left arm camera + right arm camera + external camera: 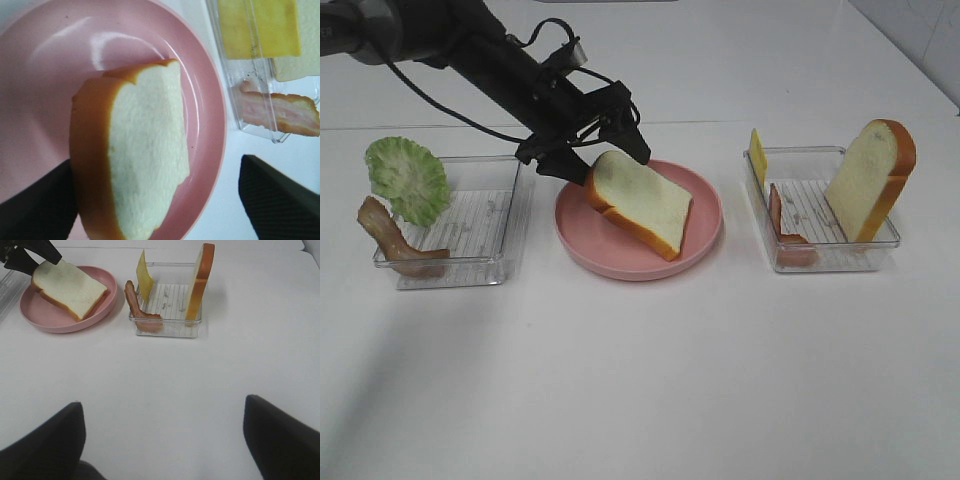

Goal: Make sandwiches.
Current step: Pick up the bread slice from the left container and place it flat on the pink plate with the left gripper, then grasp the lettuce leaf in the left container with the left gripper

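One spongy white bread slice (640, 200) with orange crust leans on the round pink plate (707, 218); the left hand (608, 165) straddles its raised end, jaws apart, while the right hand (162, 407) hangs spread wide over the table (165, 370).

A round pink plate (705, 215) sits at the middle of the white counter (640, 380). At its 9 o'clock stands a clear ribbed tray (490, 215), at its 3 o'clock a second clear tray (810, 205), each near the plate but not touching it.

Colours on the white table (640, 380)
Bread (640, 200) is showing white edged orange-brown; plate (620, 262) pink, lettuce (408, 178) ruffled green, cheese (757, 157) yellow, bacon (395, 240) reddish-brown.
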